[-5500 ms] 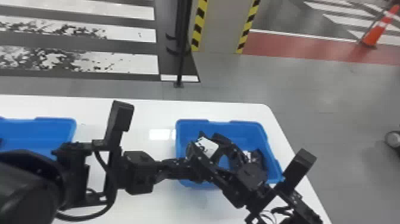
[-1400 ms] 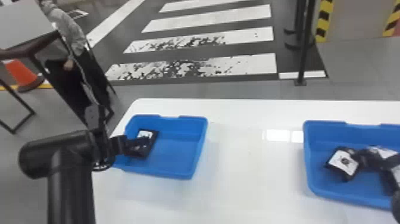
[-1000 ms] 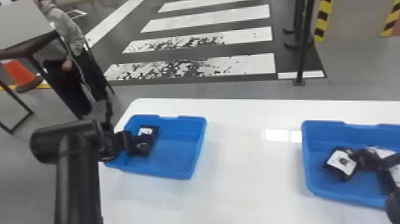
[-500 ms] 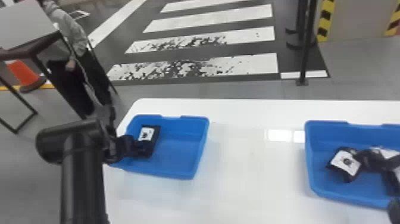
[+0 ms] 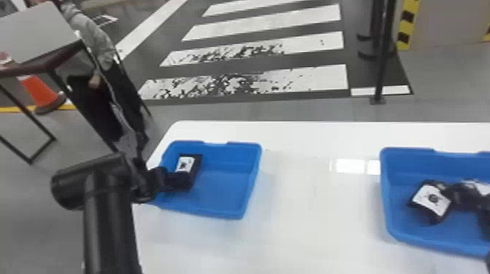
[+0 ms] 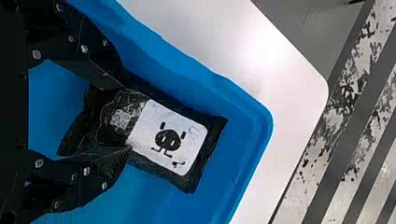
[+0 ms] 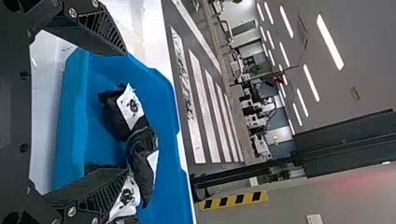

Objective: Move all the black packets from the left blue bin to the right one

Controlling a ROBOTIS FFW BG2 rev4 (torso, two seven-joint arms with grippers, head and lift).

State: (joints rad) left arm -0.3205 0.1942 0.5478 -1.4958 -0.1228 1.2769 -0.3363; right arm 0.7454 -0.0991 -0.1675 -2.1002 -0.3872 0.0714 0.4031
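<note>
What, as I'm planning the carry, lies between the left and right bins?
Between the left bin and the right bin, the head view shows white tabletop with a bright reflection.

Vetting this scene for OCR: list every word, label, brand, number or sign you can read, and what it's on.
Nothing readable enough to quote.
Packet in left blue bin: white label with cartoon figure; small marks unreadable.
Same packet: square code, no words made out.
Packets in right blue bin: white labels, dark print, unreadable.
Yellow-black strip: stripes, no lettering made out.
</note>
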